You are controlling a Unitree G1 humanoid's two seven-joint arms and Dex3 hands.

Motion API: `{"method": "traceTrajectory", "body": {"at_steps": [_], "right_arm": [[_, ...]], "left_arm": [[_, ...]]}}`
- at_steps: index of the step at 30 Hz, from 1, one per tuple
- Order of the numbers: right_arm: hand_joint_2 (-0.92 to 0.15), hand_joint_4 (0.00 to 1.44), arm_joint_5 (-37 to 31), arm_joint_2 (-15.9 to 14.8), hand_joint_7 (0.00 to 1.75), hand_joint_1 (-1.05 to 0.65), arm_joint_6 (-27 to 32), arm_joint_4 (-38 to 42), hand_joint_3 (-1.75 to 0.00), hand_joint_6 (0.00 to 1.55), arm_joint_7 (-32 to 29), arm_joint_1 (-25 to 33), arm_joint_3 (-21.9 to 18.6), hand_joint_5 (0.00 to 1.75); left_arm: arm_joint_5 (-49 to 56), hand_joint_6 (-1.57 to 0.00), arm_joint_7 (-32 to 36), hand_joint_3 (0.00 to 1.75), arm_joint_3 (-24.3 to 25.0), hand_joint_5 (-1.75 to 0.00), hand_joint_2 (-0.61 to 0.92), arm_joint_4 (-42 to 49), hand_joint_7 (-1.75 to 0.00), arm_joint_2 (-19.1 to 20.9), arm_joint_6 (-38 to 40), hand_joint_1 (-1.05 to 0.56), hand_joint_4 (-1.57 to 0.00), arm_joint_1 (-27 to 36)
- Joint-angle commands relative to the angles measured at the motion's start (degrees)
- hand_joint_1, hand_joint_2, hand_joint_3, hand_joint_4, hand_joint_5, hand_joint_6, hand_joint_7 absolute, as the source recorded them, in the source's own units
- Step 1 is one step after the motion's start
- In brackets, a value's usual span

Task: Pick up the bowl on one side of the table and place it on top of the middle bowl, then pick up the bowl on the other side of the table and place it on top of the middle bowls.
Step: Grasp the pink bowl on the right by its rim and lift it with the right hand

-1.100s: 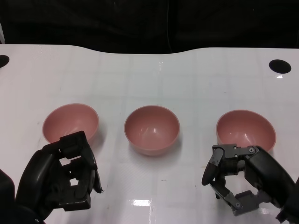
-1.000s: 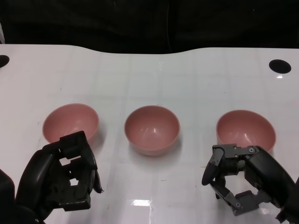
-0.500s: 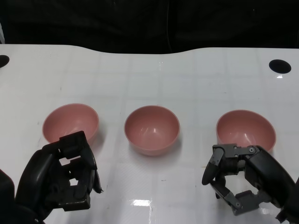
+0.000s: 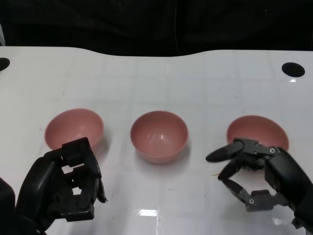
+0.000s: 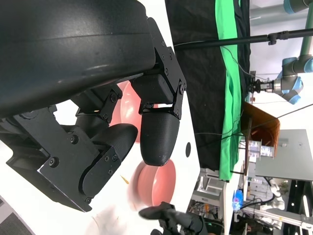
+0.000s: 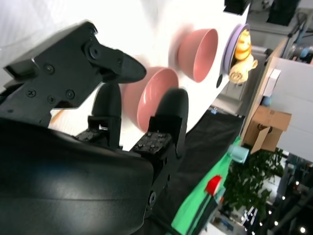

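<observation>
Nearest the camera in the head view, the left hand [image 4: 61,188] sits low over the white table [image 4: 156,78] with its fingers curled in toward the palm and nothing between them. In the left wrist view the same hand [image 5: 98,122] fills most of the picture, its fingers bent close together and empty.

On the other side, the right hand [image 4: 261,178] is spread, with its fingers apart: one finger reaches out toward the middle of the table, and a lower one stretches beneath it with a clear gap between. It holds nothing. In the right wrist view this hand [image 6: 102,112] shows its fingers parted, with pink bowls seen through the gaps.

Just beyond the left hand's fingers stands the left bowl [image 4: 74,129], upright and pink, its near rim partly hidden by the hand; whether they touch cannot be told. Just beyond the right hand stands the right bowl [image 4: 257,135], also pink and upright, its near edge covered by the hand's upper fingers; contact cannot be made out.

Between the two hands and a little farther off sits the middle bowl [image 4: 159,136], upright, apart from both other bowls and from both hands.

Farthest away, a dark round hole [image 4: 293,69] marks the table beyond the right bowl.
</observation>
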Motion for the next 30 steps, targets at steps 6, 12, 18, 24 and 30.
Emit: {"method": "traceTrajectory", "body": {"at_steps": [6,12,18,24,30], "right_arm": [[-0.88,0.06,-11.69,-1.60,0.09,-0.43,-1.03,-1.28,-0.03,0.36,-8.64,-0.43,-0.71,0.82],[-0.87,0.00,-22.54,-3.04,0.03,-0.51,1.89,-2.74,-0.01,0.29,-14.35,-0.70,-0.06,0.70],[-0.86,0.00,-33.06,-4.45,0.01,-0.60,8.38,-4.64,0.00,0.24,-17.54,-0.91,1.37,0.61],[-0.89,0.00,-44.17,-6.47,0.01,-0.62,17.80,-6.34,-0.02,0.25,-15.94,-2.04,4.81,0.59],[-0.92,0.05,-50.16,-8.58,0.02,-0.59,23.29,-3.08,-0.02,0.28,-14.43,-5.43,8.44,0.61]], "left_arm": [[-0.31,-0.86,-0.54,1.57,0.38,-1.75,0.31,-0.05,-1.58,0.93,-0.10,-0.09,-0.88,0.04],[-0.45,-0.86,-0.60,1.57,0.38,-1.75,0.29,-0.06,-1.59,0.95,-0.20,-0.10,-0.88,0.09],[0.11,-0.86,0.01,1.58,0.18,-1.75,0.28,-1.08,-1.59,1.16,0.44,-0.10,-0.88,0.43],[0.02,-0.85,-0.23,1.55,0.18,-1.75,0.32,-1.15,-1.59,1.20,0.26,-0.10,-0.88,0.44],[-0.11,-0.85,-0.04,1.55,-0.26,-1.75,0.32,-1.02,-1.59,0.93,0.73,-0.10,-0.88,-0.03]]}}
